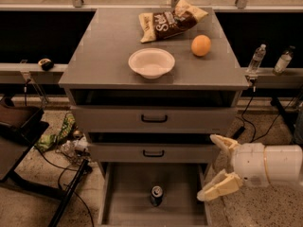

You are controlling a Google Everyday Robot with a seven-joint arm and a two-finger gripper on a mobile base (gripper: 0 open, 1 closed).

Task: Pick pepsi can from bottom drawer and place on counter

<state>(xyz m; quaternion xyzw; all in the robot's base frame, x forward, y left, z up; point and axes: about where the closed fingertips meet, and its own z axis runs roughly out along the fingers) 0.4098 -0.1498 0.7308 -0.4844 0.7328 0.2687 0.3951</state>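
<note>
Right of the bottom drawer (127, 193), jaws gape; dark silver-topped pepsi can (156, 196) stands inside.

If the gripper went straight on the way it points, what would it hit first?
Likely the bottom drawer, its right wall, before the pepsi can; the open gripper sits right of it, pointing left; depth unclear.

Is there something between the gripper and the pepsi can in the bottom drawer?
The drawer's right wall. The open gripper hangs at the right edge of the bottom drawer; the pepsi can stands alone on the drawer floor to its left.
</note>
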